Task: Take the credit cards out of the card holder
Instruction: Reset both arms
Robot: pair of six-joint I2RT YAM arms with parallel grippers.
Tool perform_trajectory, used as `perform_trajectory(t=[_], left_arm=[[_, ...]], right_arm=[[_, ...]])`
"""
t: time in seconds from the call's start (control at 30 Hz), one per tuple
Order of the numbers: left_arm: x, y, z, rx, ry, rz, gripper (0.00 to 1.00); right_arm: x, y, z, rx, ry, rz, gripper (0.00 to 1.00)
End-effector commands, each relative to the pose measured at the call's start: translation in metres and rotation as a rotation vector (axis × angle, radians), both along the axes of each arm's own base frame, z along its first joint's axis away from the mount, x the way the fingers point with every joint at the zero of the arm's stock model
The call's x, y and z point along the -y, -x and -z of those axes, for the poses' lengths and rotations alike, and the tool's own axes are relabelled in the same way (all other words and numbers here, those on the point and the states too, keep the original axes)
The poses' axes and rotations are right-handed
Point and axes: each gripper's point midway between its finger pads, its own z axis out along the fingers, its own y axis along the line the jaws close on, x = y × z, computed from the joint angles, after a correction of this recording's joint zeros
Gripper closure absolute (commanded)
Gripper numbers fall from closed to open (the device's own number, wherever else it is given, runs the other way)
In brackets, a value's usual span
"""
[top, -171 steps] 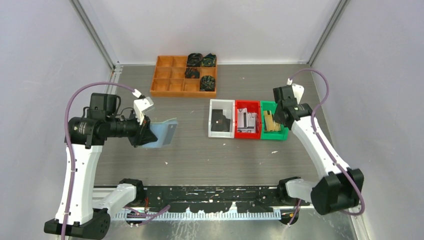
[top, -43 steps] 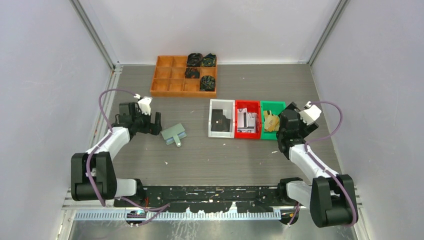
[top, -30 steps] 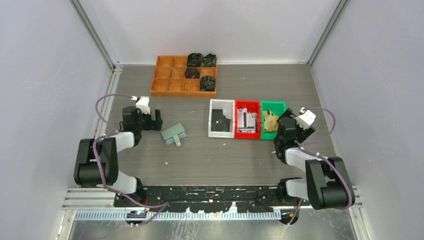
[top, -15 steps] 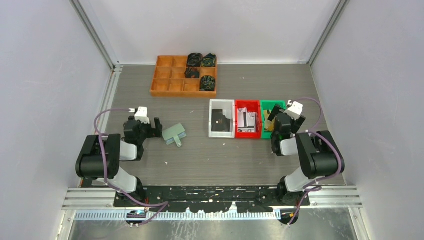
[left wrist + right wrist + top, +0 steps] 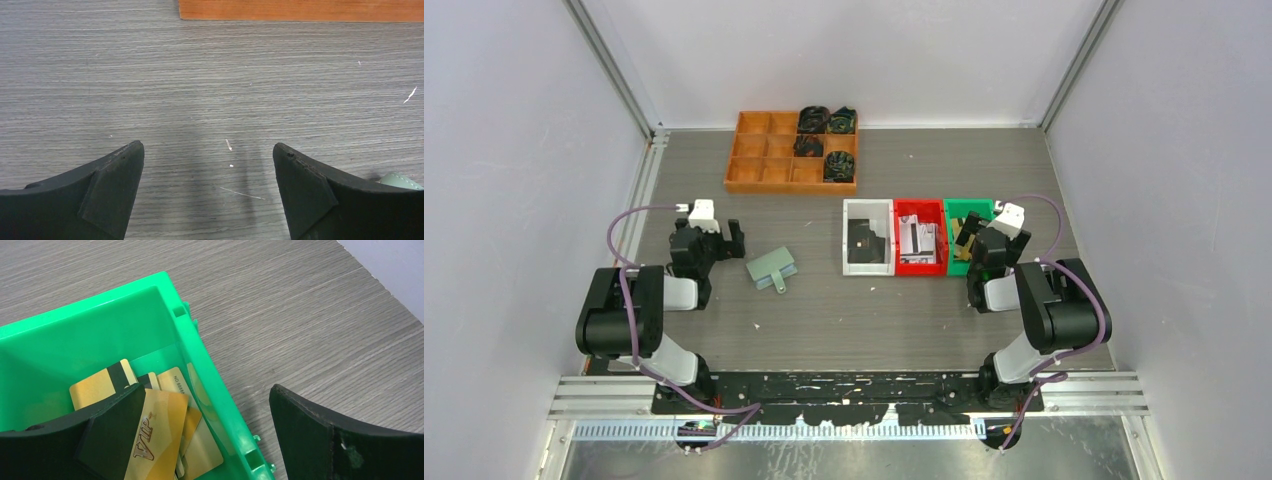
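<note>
The sage-green card holder (image 5: 772, 268) lies folded shut on the table, its tab pointing toward the near edge; a sliver of it (image 5: 400, 180) shows past my left gripper's right finger. My left gripper (image 5: 708, 233) (image 5: 207, 146) stands open and empty just left of it, low over bare table. Gold credit cards (image 5: 160, 435) lie stacked in the green bin (image 5: 90, 335) (image 5: 970, 211). My right gripper (image 5: 990, 235) (image 5: 206, 388) is open and empty, straddling that bin's right wall, with its left finger over the cards.
A red bin (image 5: 919, 207) with greyish cards and a white bin (image 5: 867, 205) with dark ones stand left of the green bin. An orange divided tray (image 5: 764, 160) (image 5: 300, 10) with black coiled items sits at the back. Both arms are folded low near their bases.
Earlier the left gripper held the opened card holder in the air; it now lies shut on the table. Over the last second both arms came to rest, grippers staying open.
</note>
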Motion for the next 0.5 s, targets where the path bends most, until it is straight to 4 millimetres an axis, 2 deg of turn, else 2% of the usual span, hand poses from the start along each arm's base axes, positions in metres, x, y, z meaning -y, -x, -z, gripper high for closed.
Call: perform_trajectory(t=[0.0, 0.47], left_arm=[[-0.0021, -0.0098, -0.0178, 0.068, -0.01, -0.012, 0.0], [-0.0017, -0.0099, -0.0183, 0.07, -0.01, -0.011, 0.0]], right_arm=[[-0.0008, -0.0074, -0.0181, 0.069, 0.003, -0.011, 0.01], [0.001, -0.0092, -0.0169, 0.064, -0.011, -0.015, 0.01]])
